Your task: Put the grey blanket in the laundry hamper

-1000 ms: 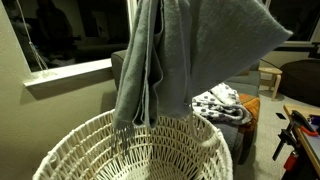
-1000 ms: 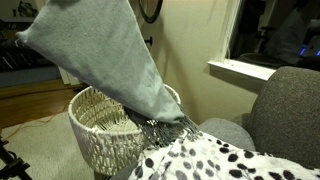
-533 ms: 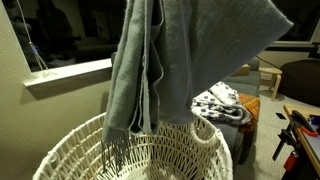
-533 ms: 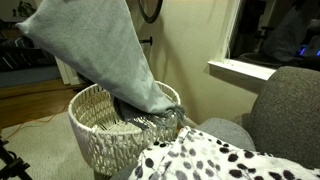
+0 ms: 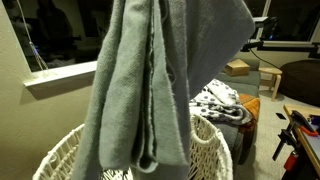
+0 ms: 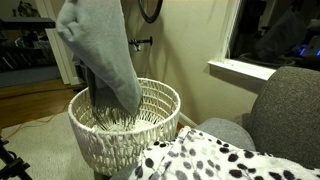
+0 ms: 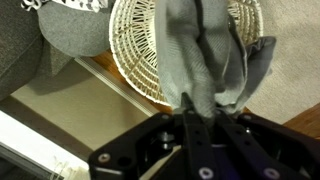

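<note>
The grey blanket hangs in long folds from above, and its lower end reaches down into the laundry hamper. It also shows in an exterior view, hanging over the white rope hamper. In the wrist view my gripper is shut on the blanket, directly above the hamper. The gripper itself is out of frame in both exterior views.
A black-and-white spotted blanket lies on the dark grey sofa beside the hamper; it also shows in an exterior view. A window sill and wall stand behind. Wood floor lies beyond the hamper.
The blanket has swung from slanting over the sofa side to hanging straight over the hamper, and its fringed end has dropped inside the basket.
</note>
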Action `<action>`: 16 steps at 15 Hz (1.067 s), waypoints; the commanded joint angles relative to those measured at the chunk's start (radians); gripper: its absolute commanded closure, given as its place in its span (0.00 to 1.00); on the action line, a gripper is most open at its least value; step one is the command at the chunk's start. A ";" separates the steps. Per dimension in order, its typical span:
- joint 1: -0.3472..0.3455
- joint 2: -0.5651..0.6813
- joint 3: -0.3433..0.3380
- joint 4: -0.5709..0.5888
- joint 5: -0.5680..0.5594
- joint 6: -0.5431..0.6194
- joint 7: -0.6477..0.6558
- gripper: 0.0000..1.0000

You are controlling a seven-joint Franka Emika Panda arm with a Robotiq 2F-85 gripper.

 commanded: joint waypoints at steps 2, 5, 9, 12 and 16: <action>0.008 0.037 -0.009 0.063 0.032 -0.032 -0.042 0.99; 0.004 0.057 -0.005 0.071 0.022 -0.025 -0.033 0.99; 0.004 0.080 -0.004 0.071 0.024 -0.013 -0.035 0.99; 0.004 0.098 -0.003 0.068 0.028 -0.007 -0.037 0.99; 0.004 0.122 0.002 0.060 0.014 0.013 -0.030 0.99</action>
